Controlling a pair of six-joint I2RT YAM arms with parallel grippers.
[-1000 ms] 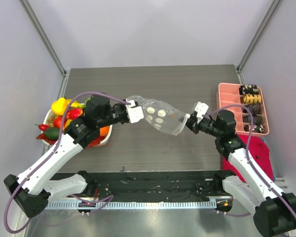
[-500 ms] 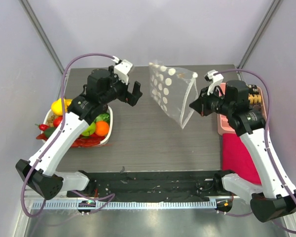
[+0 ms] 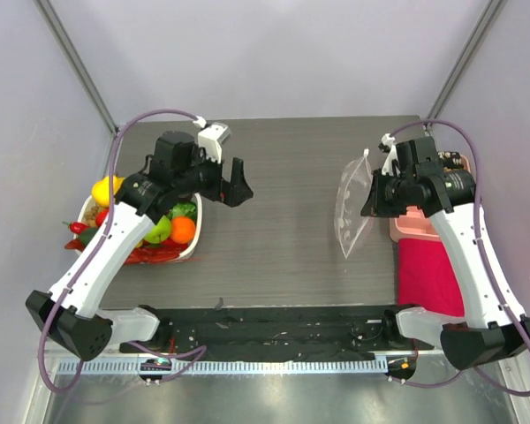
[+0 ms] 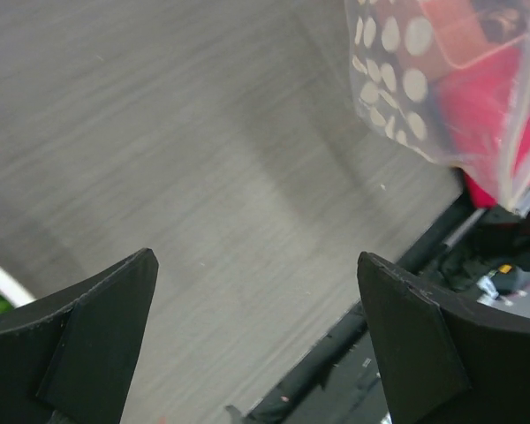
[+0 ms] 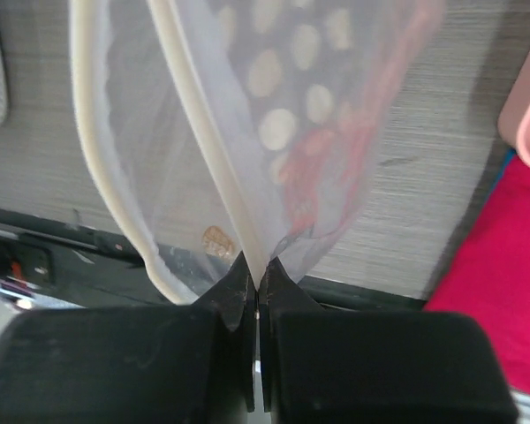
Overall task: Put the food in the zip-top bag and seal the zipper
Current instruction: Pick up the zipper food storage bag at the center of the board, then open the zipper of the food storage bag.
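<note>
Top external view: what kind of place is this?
Most likely a robot lab cell, not a kitchen: plain walls with metal posts enclose the table, two robot arms stand at its near edge, and the white basket holds toy food.

Plenty of bare dark wood-grain tabletop (image 3: 283, 230) is left through the middle, so a wide lane is offered between the arms. The left edge is taken up by the white rectangular basket (image 3: 195, 247) piled with bright toy fruits and vegetables (image 3: 171, 231), partly covered by the left arm. On the right, the gap is curtained off by the clear dotted plastic bag (image 3: 352, 208), hung pinched from the right gripper (image 3: 371, 196). Behind it, the edge is crowded by the pink plastic tray (image 3: 396, 228) and red cloth (image 3: 424, 274). The left gripper (image 3: 241, 184) is held spread wide over bare table, well apart from the bag.
</note>
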